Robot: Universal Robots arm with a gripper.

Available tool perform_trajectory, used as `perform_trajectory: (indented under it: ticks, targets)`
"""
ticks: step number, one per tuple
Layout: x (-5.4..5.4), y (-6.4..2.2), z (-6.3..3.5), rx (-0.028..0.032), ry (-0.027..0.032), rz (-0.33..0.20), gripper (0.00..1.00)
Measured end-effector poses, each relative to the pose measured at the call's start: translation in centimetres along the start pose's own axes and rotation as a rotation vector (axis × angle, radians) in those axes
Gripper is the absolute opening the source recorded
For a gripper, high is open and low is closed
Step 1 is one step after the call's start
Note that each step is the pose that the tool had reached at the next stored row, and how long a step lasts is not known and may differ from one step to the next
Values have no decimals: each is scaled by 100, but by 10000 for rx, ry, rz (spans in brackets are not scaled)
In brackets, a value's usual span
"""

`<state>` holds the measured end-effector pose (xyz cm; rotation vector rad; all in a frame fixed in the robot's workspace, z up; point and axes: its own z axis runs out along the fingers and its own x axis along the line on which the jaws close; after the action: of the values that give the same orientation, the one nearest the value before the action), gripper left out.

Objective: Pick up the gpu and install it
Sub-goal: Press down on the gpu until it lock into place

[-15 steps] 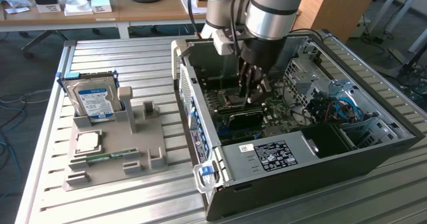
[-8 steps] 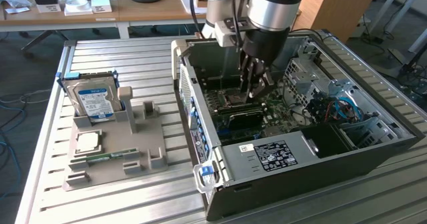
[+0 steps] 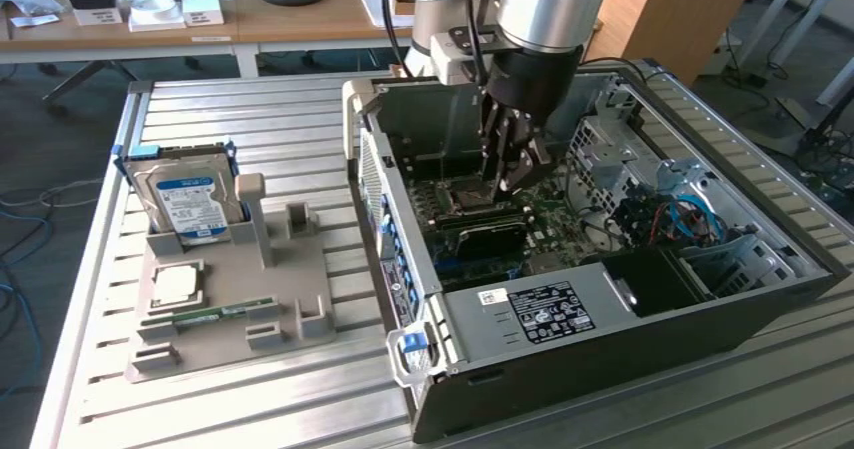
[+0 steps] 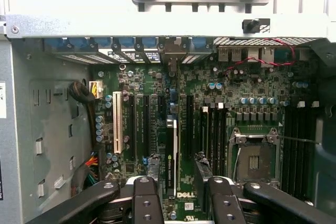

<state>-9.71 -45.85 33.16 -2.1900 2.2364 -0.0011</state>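
The gpu (image 4: 171, 156) stands on edge in a motherboard slot inside the open computer case (image 3: 400, 219). In the wrist view it appears edge-on, with its silver end bracket (image 4: 173, 56) against the case's rear wall. In the exterior view its dark cooler face (image 3: 491, 231) sits low on the motherboard. My gripper (image 4: 177, 174) hangs straight above it, open. Both black fingertips are still above the card's upper edge, clear of the card.
A bare CPU socket (image 4: 255, 156) and memory slots lie beside the card, and a white expansion slot (image 4: 118, 121) lies on its other side. The power supply (image 3: 541, 309) and drive cage bound the case. At the exterior view's left, a grey tray (image 3: 307, 299) holds a hard drive (image 3: 187, 194) and a memory stick (image 3: 214, 314).
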Motion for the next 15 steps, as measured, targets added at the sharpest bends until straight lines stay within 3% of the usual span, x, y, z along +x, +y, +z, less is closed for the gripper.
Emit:
perform_trajectory:
  ticks: [12,14,15]
  targets:
    - [0,0,0,-7,1,0,38]
    - [0,0,0,-9,0,0,26]
    - [0,0,0,-10,1,0,26]
